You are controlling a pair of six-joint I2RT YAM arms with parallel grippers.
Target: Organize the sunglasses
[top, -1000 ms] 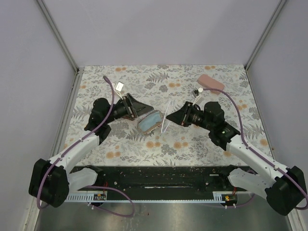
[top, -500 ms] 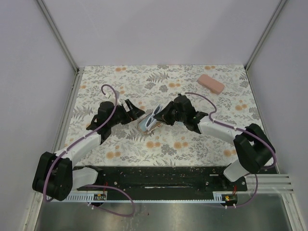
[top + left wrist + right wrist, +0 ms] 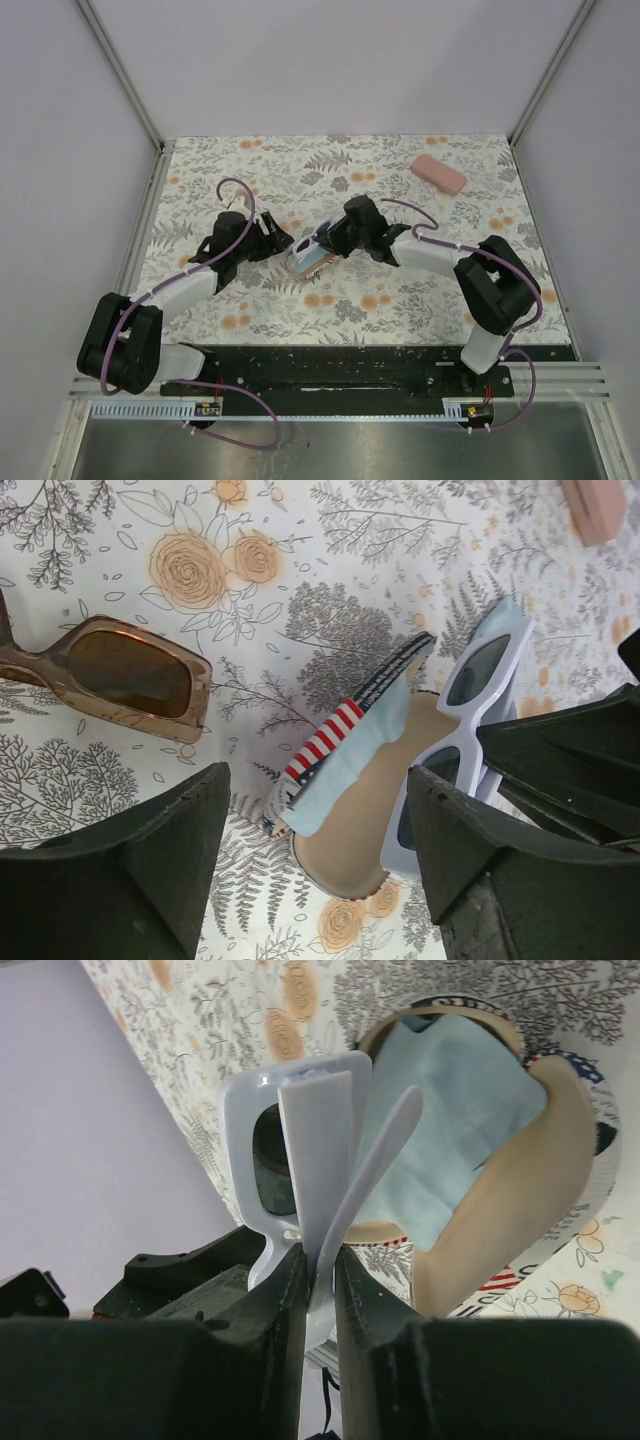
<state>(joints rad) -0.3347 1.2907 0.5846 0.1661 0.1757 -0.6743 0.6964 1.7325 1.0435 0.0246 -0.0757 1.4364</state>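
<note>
At the pouch (image 3: pixel 350 770): it lies in the middle of the bench (image 3: pixel 400 310) with its mouth wide open, so you can see the blue lining.
White pair (image 3: pixel 470 680): held up by one arm, with its lower end right at the pouch mouth. It looks to be at the edge of the opening, not yet down inside.
Right fingers (image 3: pixel 275 1350): closed tight on one arm of the white pair.
Left fingers (image 3: pixel 150 880): spread wide apart, one on each side of the pouch. They grip nothing that I can see.
Brown pair (image 3: pixel 120 670): lying flat on the bench just beside the pouch, on your left arm's side. Nothing holds it.
Pink case (image 3: pixel 440 174): near the far right corner, well apart from the rest. It looks shut.
Done so far: by my guess, you have the white pair in your right fingers and lined up with the pouch. No pair is put away yet.
Left to do: slide the white pair all the way in and let go. Then you need a home for the brown pair, maybe the pink case, though I cannot tell which pair goes where.
</note>
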